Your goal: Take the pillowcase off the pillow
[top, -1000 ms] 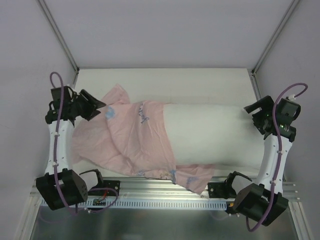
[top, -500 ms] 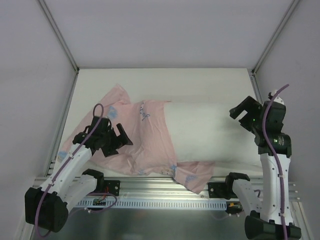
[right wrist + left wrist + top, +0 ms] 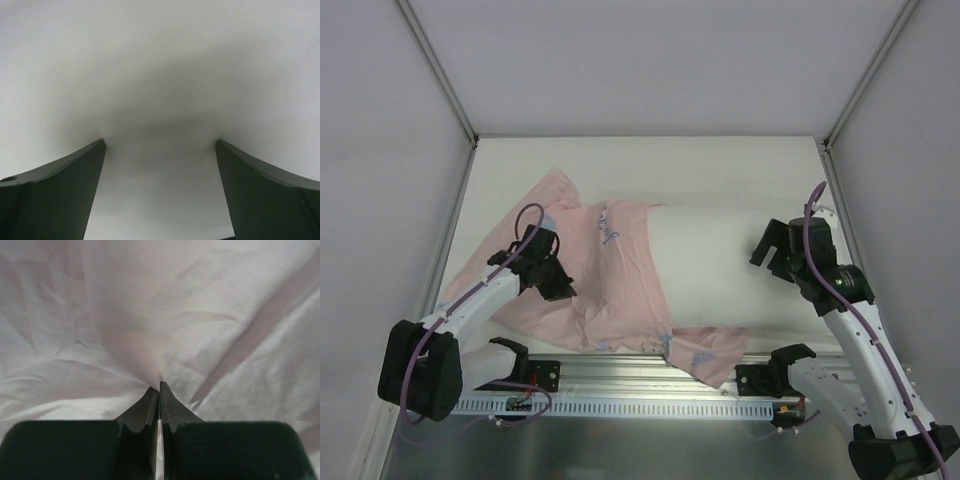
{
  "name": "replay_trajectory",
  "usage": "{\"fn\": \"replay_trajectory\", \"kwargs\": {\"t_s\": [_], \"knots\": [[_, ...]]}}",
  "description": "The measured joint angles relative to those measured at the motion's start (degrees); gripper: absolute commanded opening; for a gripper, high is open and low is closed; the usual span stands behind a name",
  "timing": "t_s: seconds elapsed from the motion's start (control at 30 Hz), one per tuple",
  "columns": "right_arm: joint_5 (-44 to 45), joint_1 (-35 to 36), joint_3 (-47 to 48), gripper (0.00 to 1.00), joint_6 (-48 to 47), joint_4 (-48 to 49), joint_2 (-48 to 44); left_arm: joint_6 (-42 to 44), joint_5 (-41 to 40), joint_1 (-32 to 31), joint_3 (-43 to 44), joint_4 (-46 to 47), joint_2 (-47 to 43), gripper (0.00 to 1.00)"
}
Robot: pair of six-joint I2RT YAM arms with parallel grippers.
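Pink pillowcase [image 3: 600, 300] is lying rumpled across the left half of the table [image 3: 720, 160], covering only the left end of the pillow [image 3: 720, 270]; the white right part is showing bare. Pillow is lying lengthwise mid-table, its right end near the right arm.

Left gripper [image 3: 159, 386] is pinching the pillowcase, jaws closed tight on a fold, with creases fanning out from the tips in the left wrist view. It is sitting on the loose, flat part of the cover left of the pillow. That is likely because slack cloth there is easy to pinch, and a leftward pull should slide the cover off.

Right gripper [image 3: 160, 145] is standing wide open, holding nothing. Its fingers [image 3: 60, 175] look to be pressing on bare pillow, the surface dimpling between them. Judging it is pinning the pillow so it is not dragging along with the cover.

Cover is looking roughly half off, its near corner drooping over the rail [image 3: 620, 385]. Risk: pillow sliding if the press is too light.
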Motion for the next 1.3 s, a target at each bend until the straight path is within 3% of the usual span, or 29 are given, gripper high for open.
{"fn": "replay_trajectory", "kwargs": {"t_s": [0.23, 0.47, 0.5, 0.53, 0.57, 0.6, 0.8, 1.07, 1.3], "knots": [[0.44, 4.22, 0.15, 0.96, -1.68, -1.99, -2.69, 0.85, -0.2, 2.67, 3.39, 1.2, -2.21, 0.0], [2.45, 15.21, -1.49, 0.96, -0.04, -0.02, 1.38, 1.49, -0.15, 2.64, 6.08, 1.77, -2.47, 0.0], [2.99, 15.67, -2.49, 0.85, 0.44, 1.66, 2.64, 1.51, -0.13, 2.64, 6.16, 1.88, -2.36, 0.0], [3.72, 15.8, -3.48, 0.35, 0.72, 3.1, 3.85, 1.6, -0.13, 2.64, 6.21, 1.88, -2.27, 0.0], [4.59, 15.87, -4.22, 0.05, 0.92, 4.15, 4.94, 1.75, -0.13, 2.71, 6.23, 1.86, -2.27, 0.0], [5.66, 15.85, -4.7, 0.01, 1.6, 5.14, 5.95, 2.05, -0.09, 3.06, 6.43, 1.64, -2.27, 0.0], [8.61, 12.0, -2.16, 0.01, 2.75, 6.56, 6.34, 5.53, 1.18, 9.03, 12.39, -1.6, -3.82, 0.0], [3.43, -7.74, 4.28, 0.01, 0.76, 4.02, 5.49, 10.47, 7.39, 26.25, 20.55, -4.83, -9.03, 0.0], [-5.18, -17.99, 4.96, 0.01, -0.33, 1.99, 4.48, 12.59, 17.7, 40.35, 22.47, -10.36, -8.46, 0.0]]}}
